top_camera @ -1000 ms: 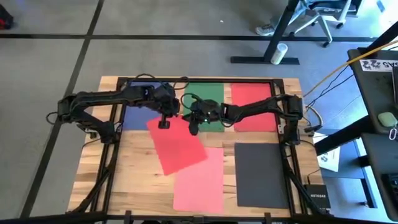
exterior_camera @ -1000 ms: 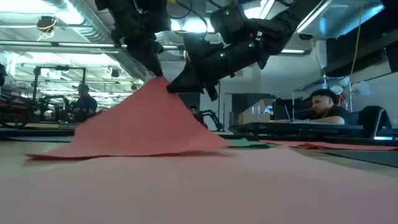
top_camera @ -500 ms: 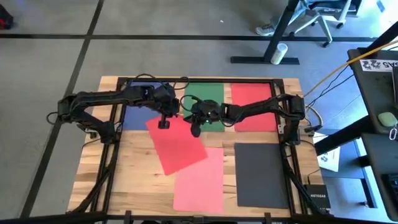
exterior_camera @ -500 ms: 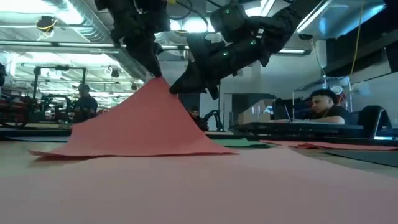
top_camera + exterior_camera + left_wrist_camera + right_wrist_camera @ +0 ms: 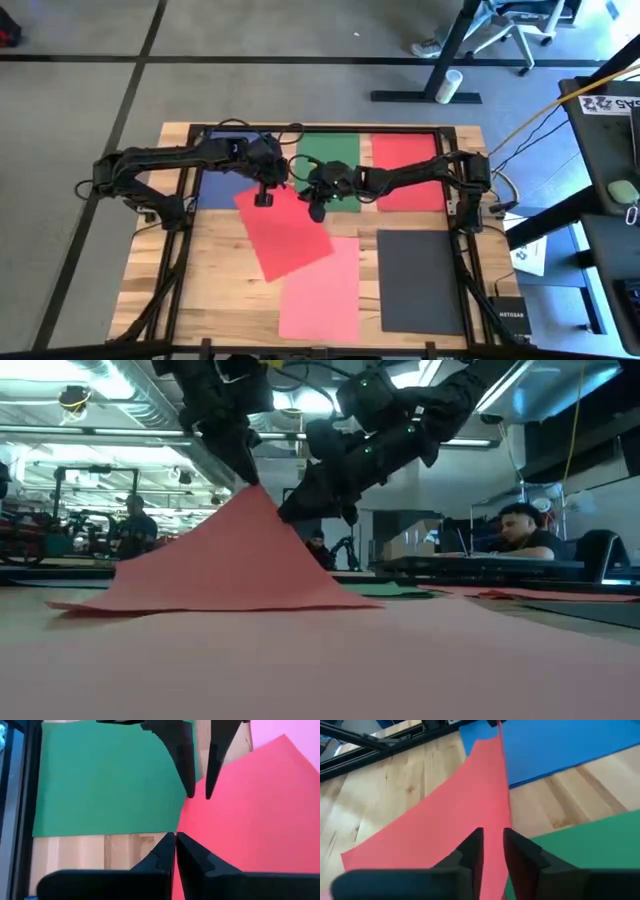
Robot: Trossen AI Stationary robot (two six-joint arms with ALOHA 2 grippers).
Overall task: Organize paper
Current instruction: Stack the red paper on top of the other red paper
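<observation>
Right end effector [image 5: 316, 210] lower; peaked red sheet [image 5: 285, 232]

Blue sheet [image 5: 222, 178]: partly hidden under left arm in high view; a large part still shows. Green sheet [image 5: 330, 152]: near edge covered by right arm and right tool [image 5: 316, 207]. Far red sheet [image 5: 408, 172]: partly crossed by right arm. Tilted red sheet [image 5: 284, 232]: raised corner hidden behind left tool [image 5: 264, 198]; its lower corner overlaps the salmon sheet [image 5: 325, 290], hiding part of it. Low view: salmon sheet blurred across foreground, cut by bottom edge; both arms cut off at top. Worktop [image 5: 215, 275]: near edge cut off at bottom of high view. Right wrist view: can't tell whether the fingers actually touch the paper.
</observation>
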